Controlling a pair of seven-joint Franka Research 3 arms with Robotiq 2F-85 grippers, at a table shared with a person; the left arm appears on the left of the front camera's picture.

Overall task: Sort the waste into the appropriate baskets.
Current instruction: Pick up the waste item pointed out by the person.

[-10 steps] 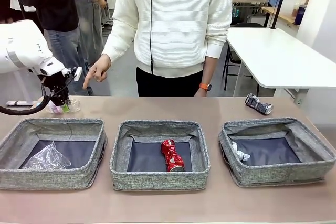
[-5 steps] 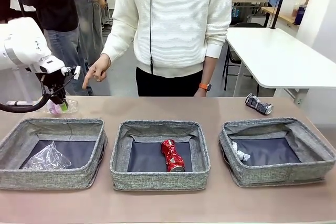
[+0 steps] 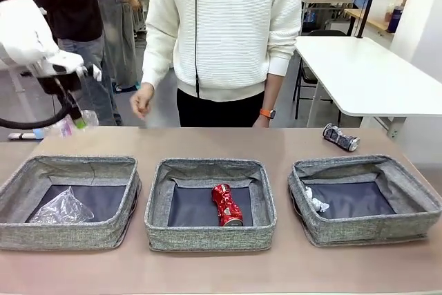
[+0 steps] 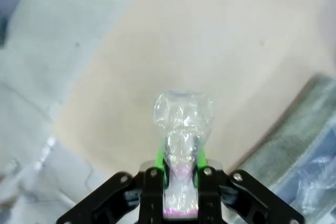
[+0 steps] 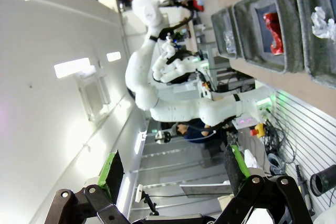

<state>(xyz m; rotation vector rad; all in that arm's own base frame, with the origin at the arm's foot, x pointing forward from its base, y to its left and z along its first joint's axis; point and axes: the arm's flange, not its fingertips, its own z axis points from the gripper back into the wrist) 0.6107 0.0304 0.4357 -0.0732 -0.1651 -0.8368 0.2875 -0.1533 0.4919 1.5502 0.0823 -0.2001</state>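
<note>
Off the tabletop [image 3: 207, 141] at far left, the bottle [image 4: 182, 116] now hangs clamped in the left gripper [image 4: 180, 157], lifted clear just now. It likely belongs with the plastic bag [image 3: 62, 206] in the left basket [image 3: 69, 162]; the right gripper [image 5: 174, 166] gapes.

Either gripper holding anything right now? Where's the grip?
Left gripper clamps the clear pink-labelled bottle across its crumpled middle, just past the pink label. Right gripper is open, holding nothing.
</note>
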